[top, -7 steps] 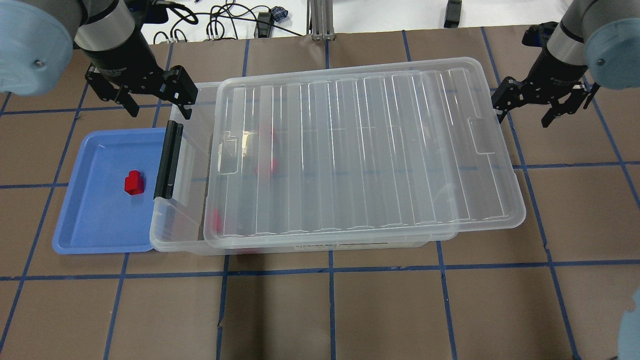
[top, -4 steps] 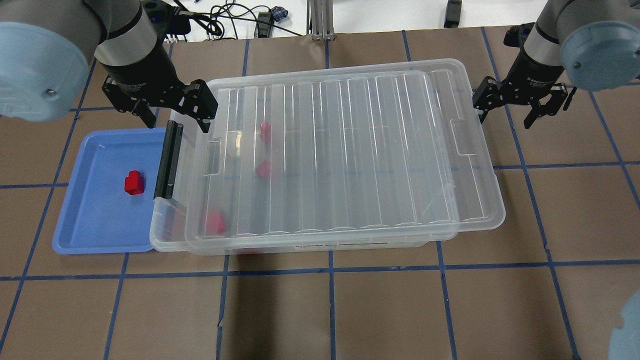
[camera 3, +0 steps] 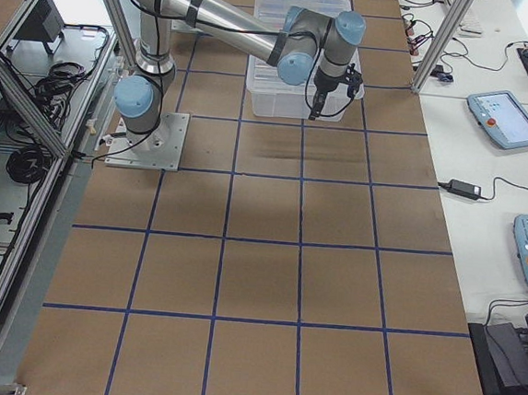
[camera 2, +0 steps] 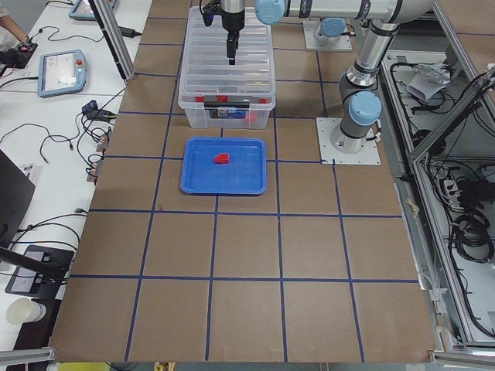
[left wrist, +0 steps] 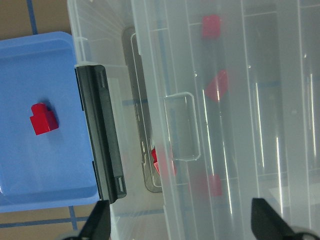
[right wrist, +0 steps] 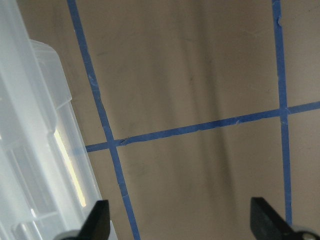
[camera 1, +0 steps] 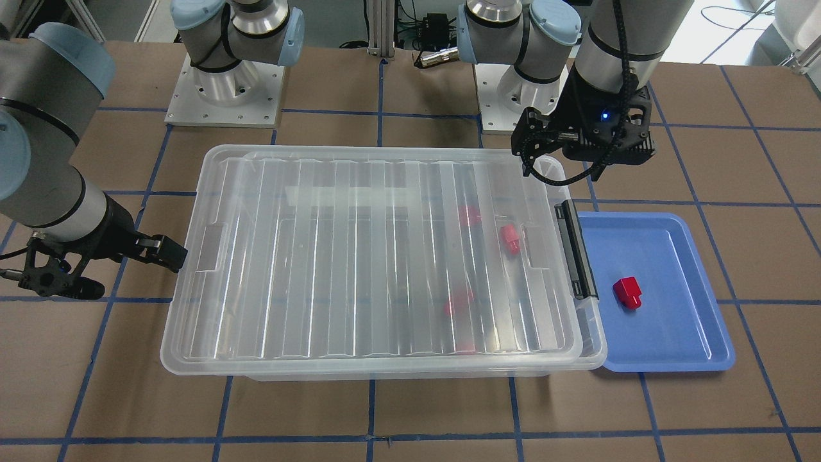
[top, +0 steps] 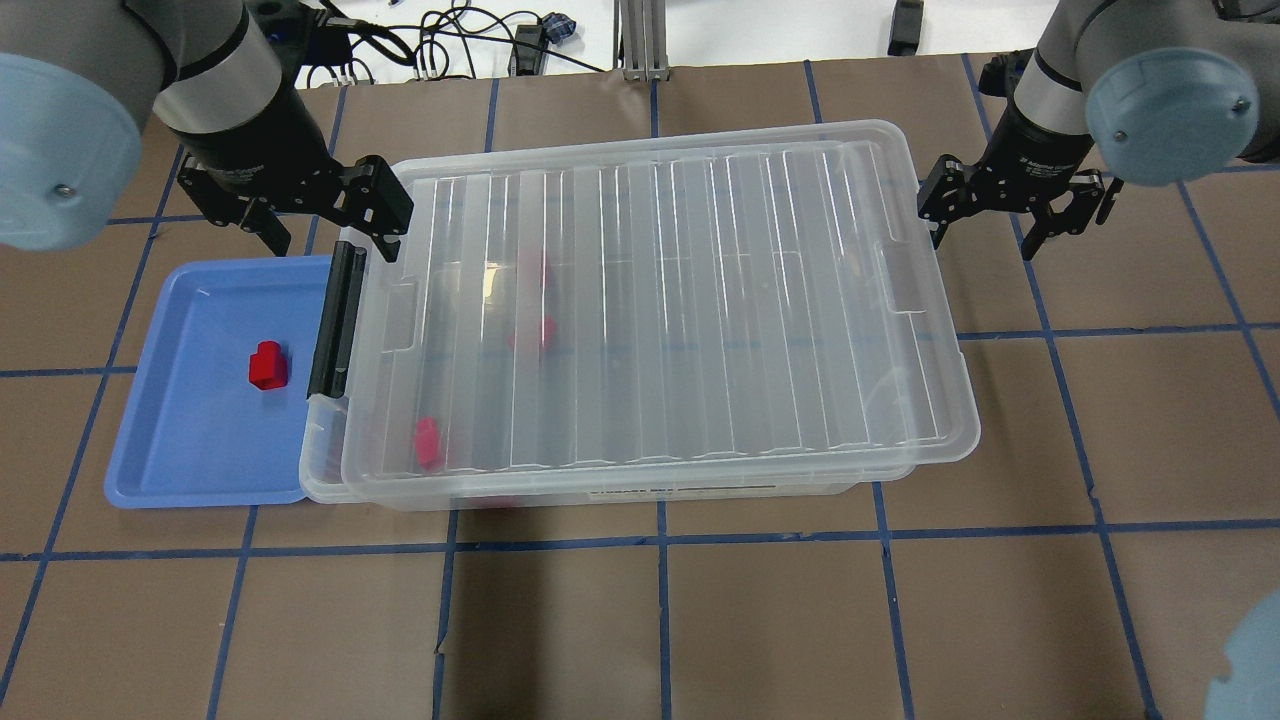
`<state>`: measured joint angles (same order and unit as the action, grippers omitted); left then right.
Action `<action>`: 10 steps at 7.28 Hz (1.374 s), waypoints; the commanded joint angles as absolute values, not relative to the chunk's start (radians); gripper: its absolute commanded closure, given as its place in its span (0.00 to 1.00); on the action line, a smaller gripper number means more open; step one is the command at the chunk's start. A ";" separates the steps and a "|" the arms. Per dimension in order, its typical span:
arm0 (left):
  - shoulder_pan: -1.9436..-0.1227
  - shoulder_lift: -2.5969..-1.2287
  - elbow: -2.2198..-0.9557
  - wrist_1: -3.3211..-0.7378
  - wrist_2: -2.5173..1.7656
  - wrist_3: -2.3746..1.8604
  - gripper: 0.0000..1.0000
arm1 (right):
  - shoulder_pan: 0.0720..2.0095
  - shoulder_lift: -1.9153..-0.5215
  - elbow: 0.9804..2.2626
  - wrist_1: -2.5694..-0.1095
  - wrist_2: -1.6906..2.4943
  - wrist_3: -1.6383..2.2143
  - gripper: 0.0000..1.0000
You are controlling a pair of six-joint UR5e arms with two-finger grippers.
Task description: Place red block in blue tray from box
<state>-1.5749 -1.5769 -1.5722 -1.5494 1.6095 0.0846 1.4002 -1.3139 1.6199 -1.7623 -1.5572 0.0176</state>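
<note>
One red block [top: 267, 365] lies in the blue tray [top: 180, 450], also seen from the front [camera 1: 626, 292] and in the left wrist view [left wrist: 43, 119]. The clear box [top: 322, 470] stands right of the tray, its black latch handle [top: 336, 320] at the tray end. Its ribbed lid [top: 680, 300] lies on top, covering nearly all of it. Several more red blocks [top: 428, 442] show blurred through the lid. My left gripper [top: 325, 225] is open and empty above the box's far left corner. My right gripper [top: 985, 228] is open and empty at the lid's far right corner.
The tray's right rim sits just beside the box's left end [camera 1: 593, 321]. Brown table with blue tape lines [top: 660, 540] lies in front. Cables and a metal post [top: 635, 40] are at the far edge. The arm bases [camera 1: 224, 90] stand behind the box.
The lid has slid left over the box and now covers most of the opening. My right gripper moved left with it. My left gripper shifted slightly and stays near the far left corner.
</note>
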 commanded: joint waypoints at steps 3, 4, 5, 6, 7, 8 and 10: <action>-1.572 -1.565 -1.586 -1.514 1.611 0.080 0.00 | 1.422 -1.313 1.620 -1.763 -1.525 0.061 0.00; -1.574 -1.563 -1.588 -1.514 1.611 0.081 0.00 | 1.422 -1.312 1.620 -1.763 -1.525 0.061 0.00; -1.569 -1.566 -1.586 -1.514 1.611 0.077 0.00 | 1.422 -1.318 1.617 -1.766 -1.522 0.061 0.00; -1.571 -1.565 -1.586 -1.514 1.611 0.080 0.00 | 1.422 -1.336 1.591 -1.763 -1.525 0.060 0.00; -1.574 -1.565 -1.586 -1.514 1.611 0.078 0.00 | 1.422 -1.388 1.563 -1.706 -1.529 0.060 0.00; -1.574 -1.565 -1.588 -1.514 1.611 0.078 0.00 | 1.422 -1.447 1.548 -1.666 -1.528 0.060 0.00; -1.575 -1.565 -1.588 -1.514 1.612 0.080 0.00 | 1.454 -1.561 1.546 -1.556 -1.522 0.061 0.00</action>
<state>-1.5742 -1.5645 -1.5873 -1.5140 1.6117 0.0786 1.4314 -1.4961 1.5507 -1.6291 -1.5237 0.0602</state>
